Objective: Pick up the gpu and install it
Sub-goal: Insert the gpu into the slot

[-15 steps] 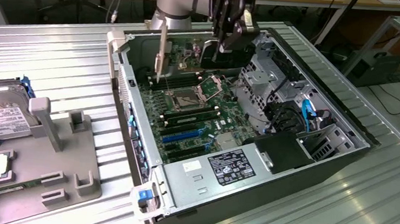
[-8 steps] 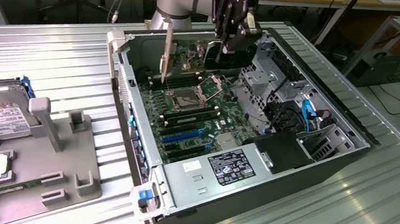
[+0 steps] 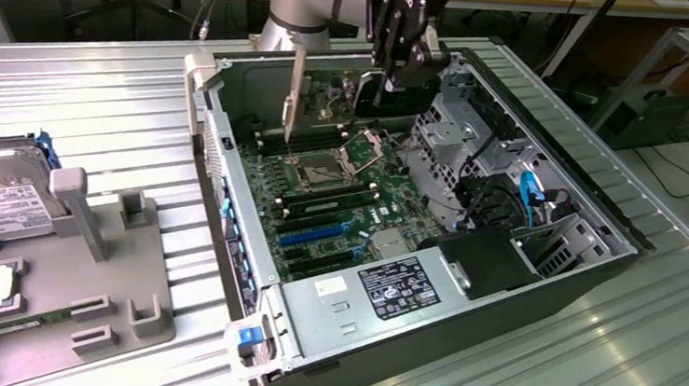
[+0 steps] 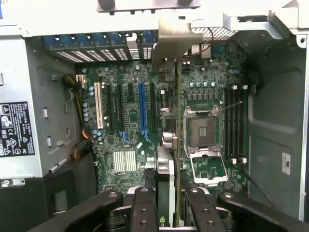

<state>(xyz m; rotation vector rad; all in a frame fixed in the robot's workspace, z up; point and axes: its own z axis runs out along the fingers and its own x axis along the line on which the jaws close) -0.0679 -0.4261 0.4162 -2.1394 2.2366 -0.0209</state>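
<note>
the fingers (image 4: pixel 144 209) of the gripper (image 4: pixel 171 212) are closed on the gpu (image 4: pixel 169 159), pinching the card on edge by one end. its silver bracket (image 4: pixel 174 34) sits at the far end, away from the fingertips. the pick looks done, and the step in hand is carrying the card over the open case (image 3: pixel 552 108) for installation.

below the fingers lies the motherboard (image 4: pixel 125 125). the expansion slots, the blue slot (image 4: pixel 142 113) among them, lie to one side of the gripped card. the cpu socket (image 4: pixel 203 130) lies to the other side.

as a judgement, seating the card calls for bringing its lower edge square over one slot. the bracket must meet the rear opening of the case, and the descent must be straight so the card does not tilt.

the exterior view gives the height. the gpu (image 3: pixel 335 91) and its bracket (image 3: pixel 293 95) hang from the gripper (image 3: pixel 390 77) clear above the board, touching nothing. a hard drive (image 3: pixel 1 196) rests on a grey fixture (image 3: pixel 98 302), well apart from the fingers.

the wrist view gives the alignment. the card is seen edge-on, running parallel to the slots but seemingly offset toward the socket side. how much of that is viewing angle i cannot tell.
</note>
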